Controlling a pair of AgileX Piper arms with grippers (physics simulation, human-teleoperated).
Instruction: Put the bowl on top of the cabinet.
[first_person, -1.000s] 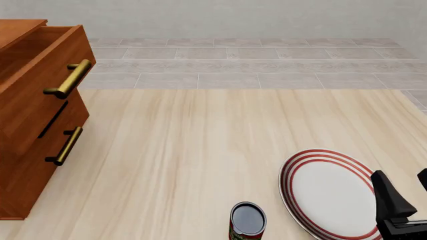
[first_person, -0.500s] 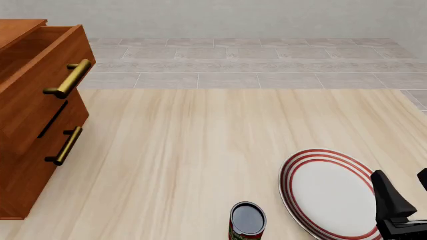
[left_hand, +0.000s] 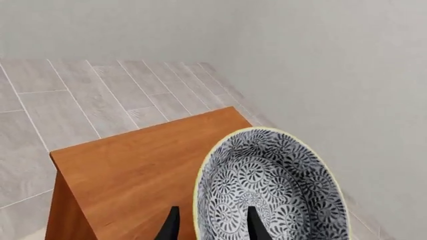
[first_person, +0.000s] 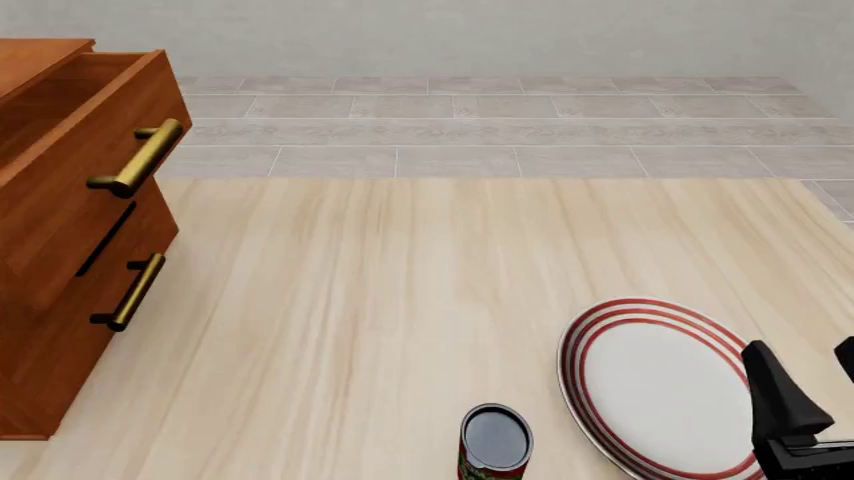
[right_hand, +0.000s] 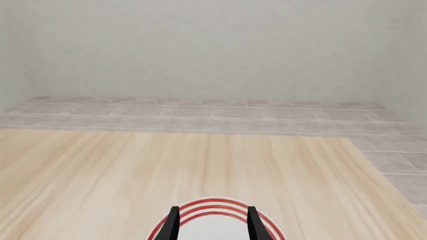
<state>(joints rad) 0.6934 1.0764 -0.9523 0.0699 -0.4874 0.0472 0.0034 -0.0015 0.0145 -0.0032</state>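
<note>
Where the plate (first_person: 661, 385) lies, can (first_person: 495, 441) just beside, cabinet (first_person: 74, 220) well apart.

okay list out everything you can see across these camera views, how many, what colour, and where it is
bowl: one, blue-grey and white floral, pale rim, over the cabinet top, left wrist view only
cabinet: one, reddish-brown, brass handles, table's left edge
plate: one, white with red rings, table's near right
can: one, dark, just left of the plate
table: one, pale wood
left gripper: one, dark fingers either side of the bowl's rim
right gripper: one, dark fingers apart, above the plate's edge
</note>
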